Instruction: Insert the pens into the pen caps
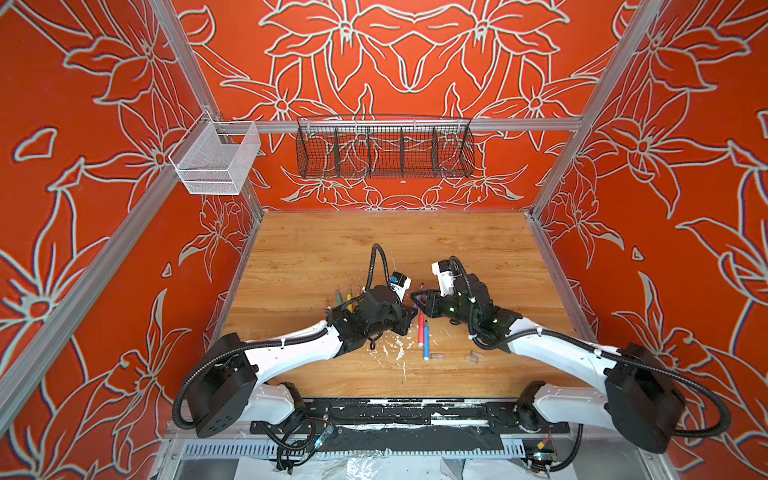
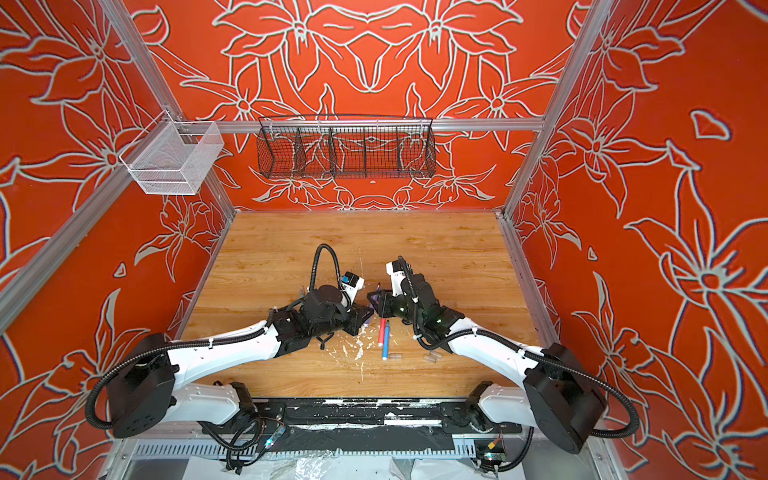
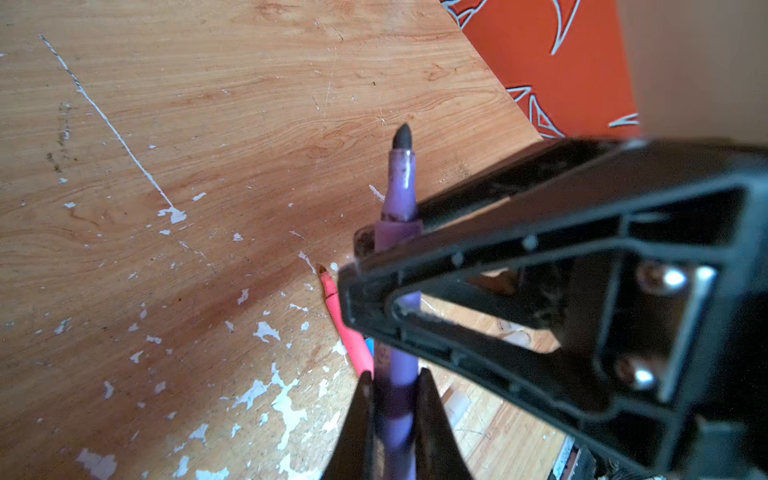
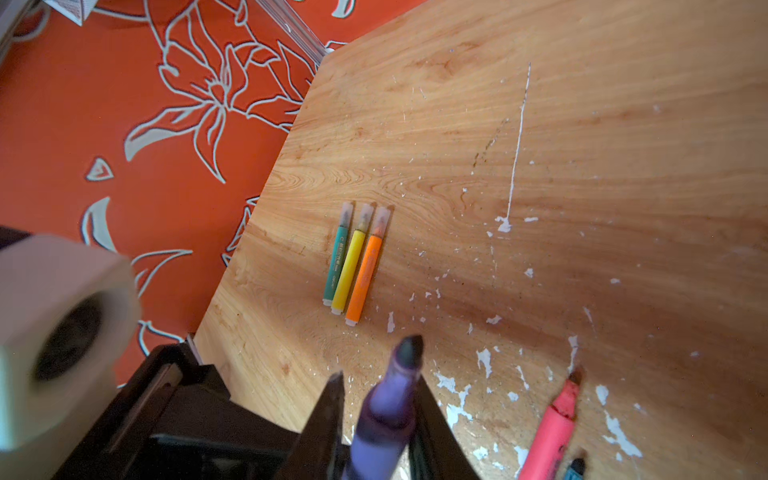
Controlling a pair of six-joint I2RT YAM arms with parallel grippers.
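The left gripper (image 3: pixel 392 386) clamps the purple pen (image 3: pixel 401 199) by its barrel, with the tip bare. The right gripper (image 4: pixel 380 386) is closing on it nearer the tip. On the table (image 1: pixel 332 249), 1 clear cap (image 1: pixel 436 356) lies just beside the blue pen (image 1: pixel 426 343), with 2 more caps (image 1: pixel 473 356) nearby.

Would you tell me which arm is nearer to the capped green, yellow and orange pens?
Left. The left arm, at its wrist, overlaps the near ends of the three pens in a top view; the right arm is across the middle, well apart from them.
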